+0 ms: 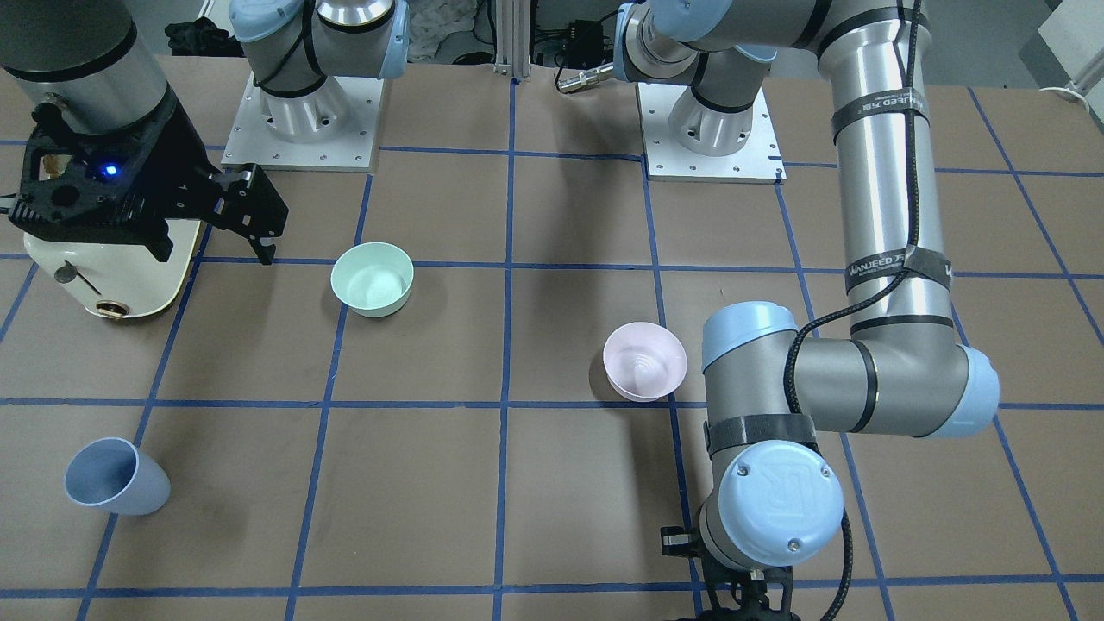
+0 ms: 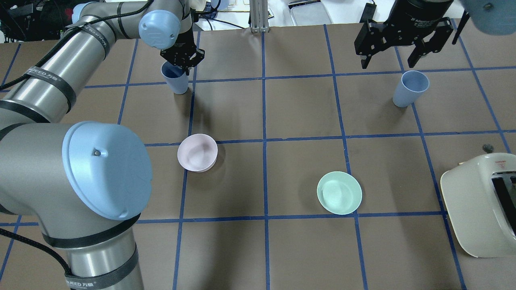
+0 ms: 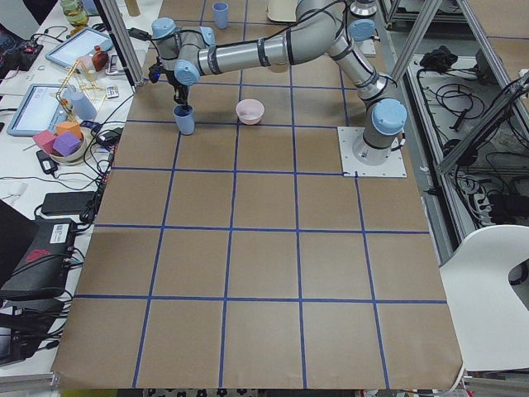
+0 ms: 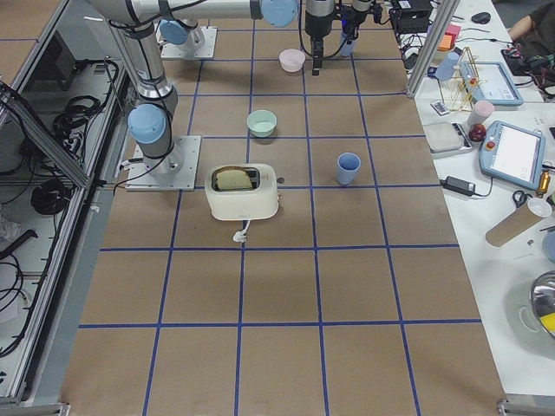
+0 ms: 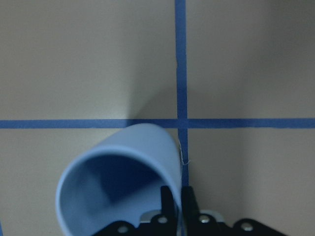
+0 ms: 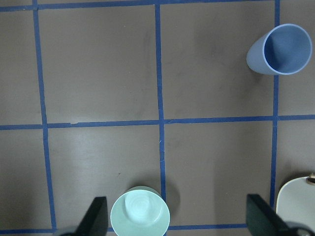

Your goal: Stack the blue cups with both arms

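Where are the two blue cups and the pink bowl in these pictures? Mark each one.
left-side blue cup (image 2: pixel 177 85): overhead exterior view, on its outer wall below the rim.
right-side blue cup (image 2: pixel 405 94): overhead exterior view, on its outer wall.
pink bowl (image 2: pixel 197 151): overhead exterior view, on its inner bottom.

Overhead exterior camera: behind the robot, facing forward and down. Front-facing camera: opposite, facing steeply down; both cover the mint-green bowl (image 2: pixel 339 198) and pink bowl (image 2: pixel 197 152). Side cameras: far off at each end of the table (image 3: pixel 264 265), sighting lengthwise. Left wrist camera: close range, first blue cup (image 5: pixel 118 187) at the jaws of the left gripper (image 5: pixel 178 199). Right wrist camera: higher; second blue cup (image 6: pixel 280 49) well ahead of the jaws of the right gripper (image 6: pixel 178 216), mint-green bowl between them.
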`<state>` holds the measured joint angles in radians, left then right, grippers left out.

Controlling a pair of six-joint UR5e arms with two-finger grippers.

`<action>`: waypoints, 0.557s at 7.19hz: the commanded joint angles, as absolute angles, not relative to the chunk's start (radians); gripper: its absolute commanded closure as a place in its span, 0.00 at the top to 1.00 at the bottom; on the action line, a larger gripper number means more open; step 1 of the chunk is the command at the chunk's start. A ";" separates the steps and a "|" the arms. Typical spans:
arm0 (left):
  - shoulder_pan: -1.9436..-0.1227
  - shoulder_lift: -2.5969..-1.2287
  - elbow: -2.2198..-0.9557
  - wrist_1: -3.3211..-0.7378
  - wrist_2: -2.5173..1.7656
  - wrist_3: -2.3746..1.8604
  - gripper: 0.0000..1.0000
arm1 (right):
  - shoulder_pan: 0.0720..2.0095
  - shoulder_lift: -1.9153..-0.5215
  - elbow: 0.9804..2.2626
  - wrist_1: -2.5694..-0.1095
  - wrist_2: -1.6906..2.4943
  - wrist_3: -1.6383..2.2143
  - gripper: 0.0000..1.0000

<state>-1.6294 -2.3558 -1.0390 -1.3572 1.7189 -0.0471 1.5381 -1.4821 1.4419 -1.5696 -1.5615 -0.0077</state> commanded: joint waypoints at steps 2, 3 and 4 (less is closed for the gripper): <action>-1.713 -2.280 -1.042 -1.387 1.616 -0.077 0.00 | 1.537 -1.482 1.442 -1.572 -1.560 -0.009 1.00; -1.773 -2.263 -1.049 -1.402 1.599 -0.172 0.00 | 1.537 -1.482 1.440 -1.572 -1.560 -0.009 1.00; -1.851 -2.263 -1.058 -1.414 1.598 -0.319 0.00 | 1.537 -1.482 1.442 -1.572 -1.560 -0.009 1.00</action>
<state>-1.7674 -2.2726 -1.0486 -1.3979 1.6126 -0.1775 1.5371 -1.4819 1.4414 -1.5721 -1.5602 -0.0090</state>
